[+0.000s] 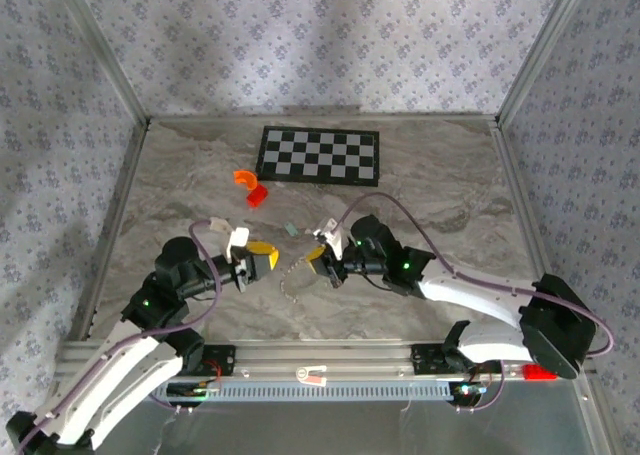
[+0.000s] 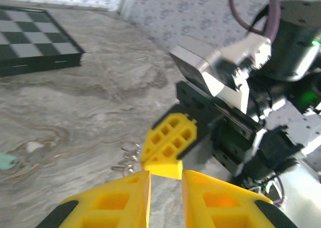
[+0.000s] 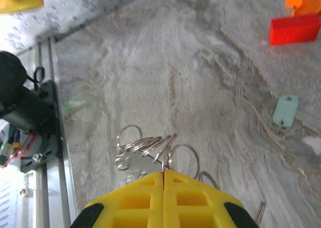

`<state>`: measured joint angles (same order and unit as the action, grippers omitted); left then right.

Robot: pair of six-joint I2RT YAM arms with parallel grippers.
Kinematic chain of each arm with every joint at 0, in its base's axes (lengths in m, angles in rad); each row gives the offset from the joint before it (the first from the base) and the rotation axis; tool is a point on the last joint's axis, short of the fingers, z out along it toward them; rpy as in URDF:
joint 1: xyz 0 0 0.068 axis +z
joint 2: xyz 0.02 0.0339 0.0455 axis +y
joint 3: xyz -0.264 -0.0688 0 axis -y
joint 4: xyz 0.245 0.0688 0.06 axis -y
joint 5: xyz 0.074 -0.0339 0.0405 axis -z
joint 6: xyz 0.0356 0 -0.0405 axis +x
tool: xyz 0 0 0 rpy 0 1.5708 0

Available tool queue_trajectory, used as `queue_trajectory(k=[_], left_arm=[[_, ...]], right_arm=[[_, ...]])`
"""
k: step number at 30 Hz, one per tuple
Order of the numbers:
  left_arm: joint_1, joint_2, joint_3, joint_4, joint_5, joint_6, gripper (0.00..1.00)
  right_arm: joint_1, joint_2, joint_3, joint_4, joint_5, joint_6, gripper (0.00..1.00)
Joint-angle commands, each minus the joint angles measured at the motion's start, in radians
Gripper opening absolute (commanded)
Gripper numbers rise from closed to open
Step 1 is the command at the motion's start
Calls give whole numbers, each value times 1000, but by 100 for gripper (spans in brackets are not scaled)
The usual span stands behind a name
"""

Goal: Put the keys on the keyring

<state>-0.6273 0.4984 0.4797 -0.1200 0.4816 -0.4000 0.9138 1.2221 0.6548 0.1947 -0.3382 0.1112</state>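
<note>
The keyring, a bunch of thin silvery loops, hangs from my right gripper, whose yellow fingers are shut on it well above the table. It also trails on the marble in the top view under the right gripper. The key, a tiny pale teal flat piece, lies loose on the table beyond it. My left gripper faces the right gripper's yellow fingers at close range, slightly open with nothing between its fingers. Beside those fingers hang the silvery loops of the keyring, and the key lies far left.
A red piece and an orange curved piece lie behind the key. The black-and-white checkerboard sits at the back. Patterned walls close in the table on three sides, and a metal rail runs along the near edge.
</note>
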Motion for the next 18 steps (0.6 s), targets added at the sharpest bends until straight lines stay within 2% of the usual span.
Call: queue_trajectory(k=[1, 9, 15, 18], left_arm=[[-50, -7, 66, 54, 22, 46, 22], [-69, -27, 110, 47, 5, 70, 20], [-70, -15, 158, 28, 42, 101, 13], [-69, -10, 174, 11, 24, 112, 12]], right_arm=[[-11, -53, -13, 108, -71, -29, 0], [-35, -130, -36, 177, -130, -73, 0], [-66, -157, -36, 275, -206, -50, 0], [-70, -159, -13, 229, -194, -66, 0]])
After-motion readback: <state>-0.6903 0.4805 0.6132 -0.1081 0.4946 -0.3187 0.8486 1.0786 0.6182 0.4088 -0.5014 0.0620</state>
